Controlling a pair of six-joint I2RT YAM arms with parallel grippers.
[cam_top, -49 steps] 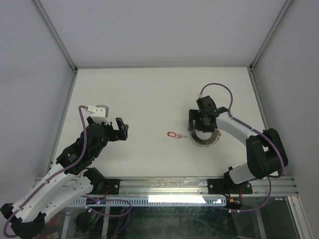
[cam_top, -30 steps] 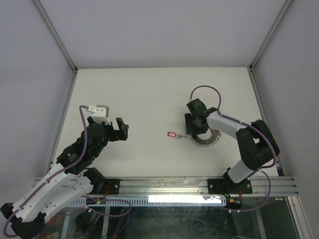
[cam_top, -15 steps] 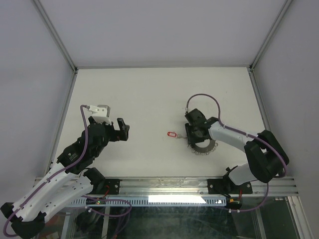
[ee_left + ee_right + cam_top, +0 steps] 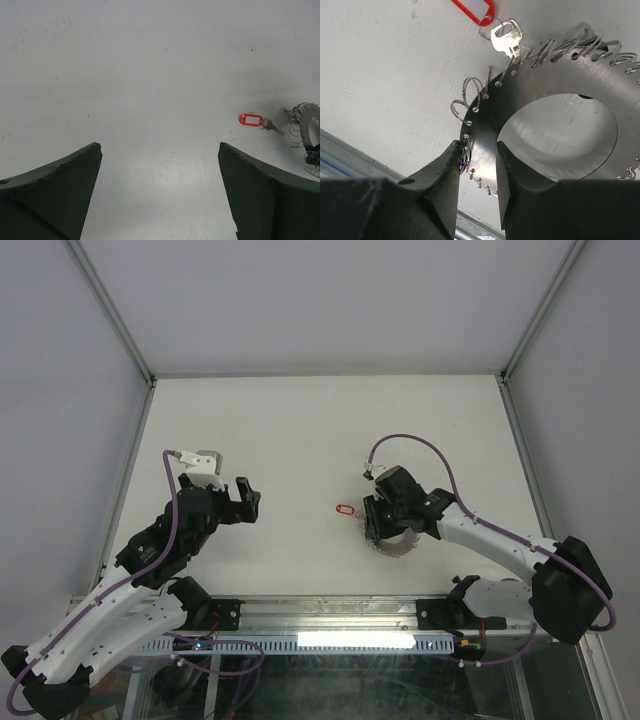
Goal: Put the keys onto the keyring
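Pinching the near band of the flat silver loop-fringed keyring (image 4: 555, 75), towards the white surface's (image 4: 300, 420) near edge, the right pincer (image 4: 477, 150) should hold it firm and level while the spread left pincer (image 4: 160, 147) fetches the tiny silver red-tagged key (image 4: 506, 36) lying just beyond.

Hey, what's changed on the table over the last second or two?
The right gripper swung from the far side of the keyring toward the near edge and left, and closed on its rim. The keyring seems to have slid slightly toward the near edge. The red-tagged key and the open left gripper stayed put.
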